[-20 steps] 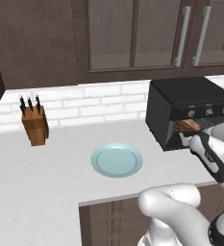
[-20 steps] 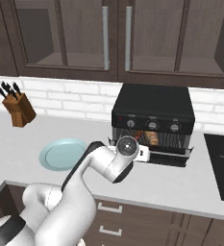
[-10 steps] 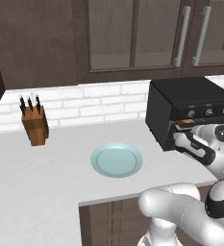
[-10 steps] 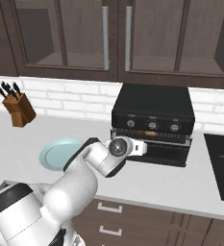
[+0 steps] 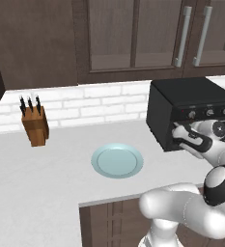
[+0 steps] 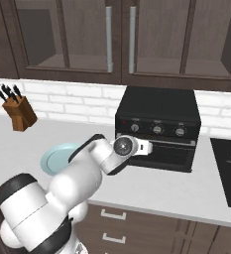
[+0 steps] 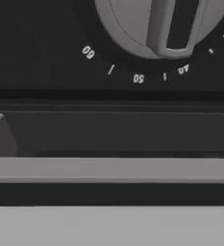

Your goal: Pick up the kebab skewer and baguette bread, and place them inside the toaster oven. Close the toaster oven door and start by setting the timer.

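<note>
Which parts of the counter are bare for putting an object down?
Bare: the white counter between the wooden knife block and the round pale-blue plate, and in front of that plate. Crowded: before the black toaster oven, where the white arm reaches in.
</note>
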